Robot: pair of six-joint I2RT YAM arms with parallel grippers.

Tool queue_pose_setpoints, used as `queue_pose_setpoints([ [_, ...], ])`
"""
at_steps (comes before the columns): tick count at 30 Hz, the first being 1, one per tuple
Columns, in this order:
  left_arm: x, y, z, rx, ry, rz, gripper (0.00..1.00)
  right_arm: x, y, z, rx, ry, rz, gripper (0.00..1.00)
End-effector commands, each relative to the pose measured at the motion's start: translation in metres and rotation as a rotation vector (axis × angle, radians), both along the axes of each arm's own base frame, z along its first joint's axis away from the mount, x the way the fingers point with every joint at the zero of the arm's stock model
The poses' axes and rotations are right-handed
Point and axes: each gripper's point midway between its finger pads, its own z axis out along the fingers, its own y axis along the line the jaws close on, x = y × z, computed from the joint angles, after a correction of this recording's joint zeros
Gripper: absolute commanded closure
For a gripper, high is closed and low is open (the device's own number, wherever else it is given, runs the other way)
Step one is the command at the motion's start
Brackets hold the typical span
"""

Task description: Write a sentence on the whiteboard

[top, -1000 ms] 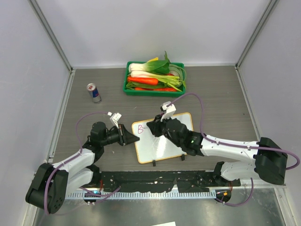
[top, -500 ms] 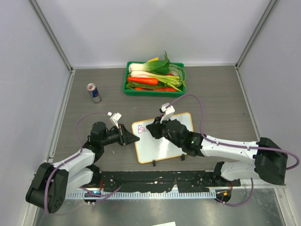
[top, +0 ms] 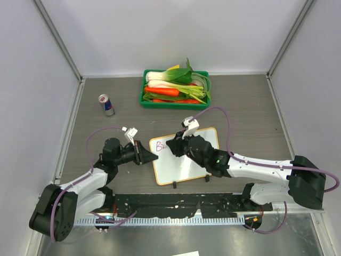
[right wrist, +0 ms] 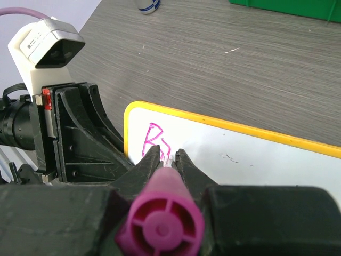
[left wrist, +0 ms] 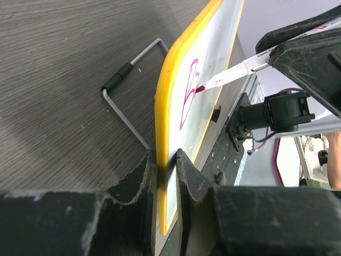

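The whiteboard (top: 184, 165) lies in the middle of the table, white with a yellow-orange rim (left wrist: 164, 106). My left gripper (top: 152, 158) is shut on its left edge, one finger on each face (left wrist: 166, 157). My right gripper (top: 170, 145) is shut on a magenta marker (right wrist: 162, 224) whose tip (left wrist: 201, 88) touches the board's upper left. Of the sentence (right wrist: 154, 140), only a purple-magenta "B" and a short stroke beside it show (top: 158, 146).
A green tray (top: 141, 97) of vegetables stands at the back. A drink can (top: 106, 105) stands at the back left. Two black clips (top: 174, 185) sit on the board's near edge, and a wire stand (left wrist: 128, 69) juts out behind the board.
The right gripper and its marker have shifted slightly over the board's upper left. The left arm and the board hold still.
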Motion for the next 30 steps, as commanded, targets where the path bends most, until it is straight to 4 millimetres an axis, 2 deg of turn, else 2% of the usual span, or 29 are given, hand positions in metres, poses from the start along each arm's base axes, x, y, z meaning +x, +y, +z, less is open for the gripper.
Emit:
queue_pose_setpoints([
  [1,-0.003,-0.002,-0.002,0.008,-0.012,-0.025,1.00,0.014,-0.011,0.014,0.020,-0.047,-0.096,0.98],
  [8,-0.004,-0.002,-0.002,0.008,-0.012,-0.026,1.00,0.017,-0.012,0.016,0.024,-0.053,-0.114,0.99],
  [18,-0.003,-0.002,-0.001,0.007,-0.015,-0.023,1.00,0.020,-0.025,0.017,0.010,-0.057,-0.167,0.99],
  [30,-0.003,-0.002,-0.002,0.007,-0.015,-0.022,1.00,0.010,-0.027,-0.004,-0.026,-0.020,-0.122,0.99],
])
